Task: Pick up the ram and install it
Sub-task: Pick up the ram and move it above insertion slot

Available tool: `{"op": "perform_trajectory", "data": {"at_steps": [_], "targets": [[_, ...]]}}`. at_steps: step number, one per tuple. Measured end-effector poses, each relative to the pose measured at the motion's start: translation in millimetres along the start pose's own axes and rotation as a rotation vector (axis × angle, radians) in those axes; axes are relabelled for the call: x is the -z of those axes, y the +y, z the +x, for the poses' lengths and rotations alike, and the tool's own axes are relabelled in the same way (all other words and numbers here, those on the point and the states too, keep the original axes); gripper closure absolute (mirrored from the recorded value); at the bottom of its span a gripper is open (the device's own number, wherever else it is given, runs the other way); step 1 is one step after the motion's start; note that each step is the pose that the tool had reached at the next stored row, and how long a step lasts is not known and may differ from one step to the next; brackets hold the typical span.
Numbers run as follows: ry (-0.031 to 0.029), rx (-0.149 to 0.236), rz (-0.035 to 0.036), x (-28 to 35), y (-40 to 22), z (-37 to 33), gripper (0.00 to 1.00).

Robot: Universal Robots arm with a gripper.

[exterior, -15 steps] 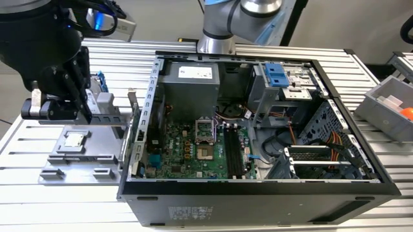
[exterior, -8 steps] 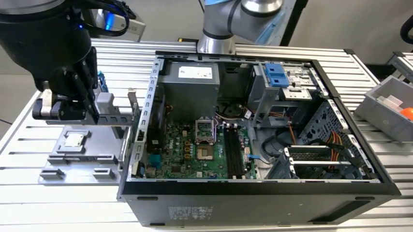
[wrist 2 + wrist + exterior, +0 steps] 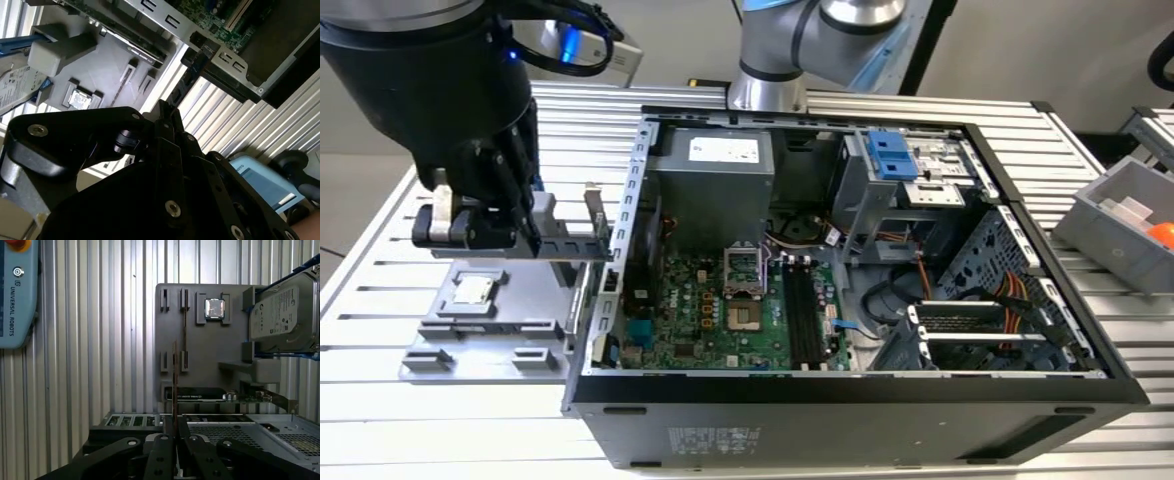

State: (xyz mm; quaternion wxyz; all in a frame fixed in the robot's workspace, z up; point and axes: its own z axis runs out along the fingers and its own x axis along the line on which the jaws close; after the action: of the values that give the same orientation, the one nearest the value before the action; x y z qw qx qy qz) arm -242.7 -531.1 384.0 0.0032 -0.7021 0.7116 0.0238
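Black end effector (image 3: 174,424): clamped on ram (image 3: 174,380), thin flat circuit-board stick. Risk: slim grip, may skew, snag computer case's edge.

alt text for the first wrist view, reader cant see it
The claw grips the ram, seen edge-on as a thin line, over a grey parts tray on a ribbed metal table. The tray carries a processor chip and a hard drive; a computer case lies beside it.
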Motion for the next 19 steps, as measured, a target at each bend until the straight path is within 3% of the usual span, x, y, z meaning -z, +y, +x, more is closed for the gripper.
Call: {"op": "perform_trajectory", "data": {"at_steps": [19], "targets": [[0.0002, 0.007, -0.0021, 0.9, -31.6, -0.1, 1.00]]}}
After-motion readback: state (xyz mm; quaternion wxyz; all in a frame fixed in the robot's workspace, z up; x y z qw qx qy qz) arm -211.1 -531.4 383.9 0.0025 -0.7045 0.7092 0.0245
